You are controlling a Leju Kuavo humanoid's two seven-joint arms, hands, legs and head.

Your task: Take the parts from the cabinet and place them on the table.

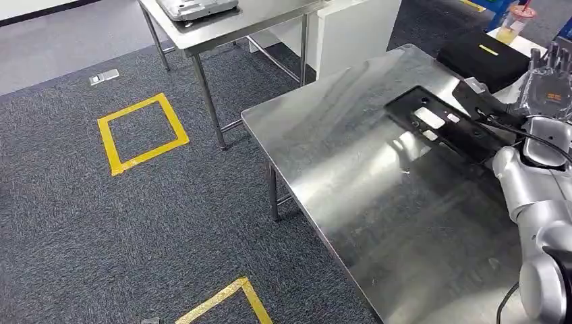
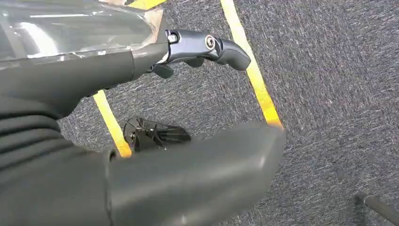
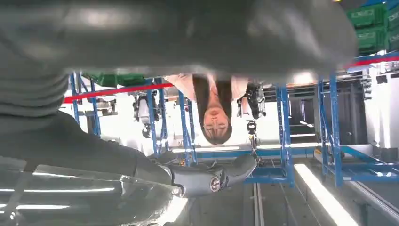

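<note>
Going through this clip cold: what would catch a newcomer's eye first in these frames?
Probably the black flat part lying on the shiny steel table near its far right side, with the robot's right hand raised just beyond it, fingers spread and holding nothing. Next, the yellow tape square on the grey carpet to the left. In the right wrist view, a person stands among blue racks.

robot hand (image 3: 155, 155) empty, fingers extended | person (image 3: 214, 110) beyond | blue racks (image 3: 329, 127) behind
</note>
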